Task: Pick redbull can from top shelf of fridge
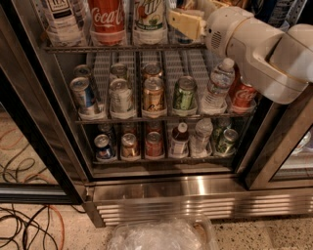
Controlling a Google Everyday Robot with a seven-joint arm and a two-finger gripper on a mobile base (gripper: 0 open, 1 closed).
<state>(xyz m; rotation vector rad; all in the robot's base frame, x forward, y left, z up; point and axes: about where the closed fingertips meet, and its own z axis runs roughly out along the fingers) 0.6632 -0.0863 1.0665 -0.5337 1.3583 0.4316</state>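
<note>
Bluish metal low down is nearly all that shows of the slim, tall redbull can [180, 37]. It stands on the grey wire top shelf [88, 48] of the stainless-steel, glass-doored fridge [186, 195], to the right of the big bottles. Most of its body lies behind the robot's tool, so its red mark and lid cannot be made out.

The cream two-finger gripper [187, 10] sits right in front of the can at the top of the view. One broad finger crosses the can's face and the other is cut off by the upper edge. The two are spread apart, and no contact with the can can be seen. The bulky white arm [264, 49] reaches in from the right, angled up and to the left, and covers the right end of the shelf.

Just left of the can stands a green-and-yellow labelled bottle [149, 17], then a red cola bottle [107, 17] and a clear bottle with a white label [61, 17], all cropped at the neck. On the middle wire rack [161, 117] are a blue-and-silver soda can [83, 95], a green can [185, 93] and a clear water bottle [217, 88]. Dark and orange cables [24, 229] trail over the speckled floor at the left, and crumpled clear plastic [161, 237] lies at the bottom edge.
</note>
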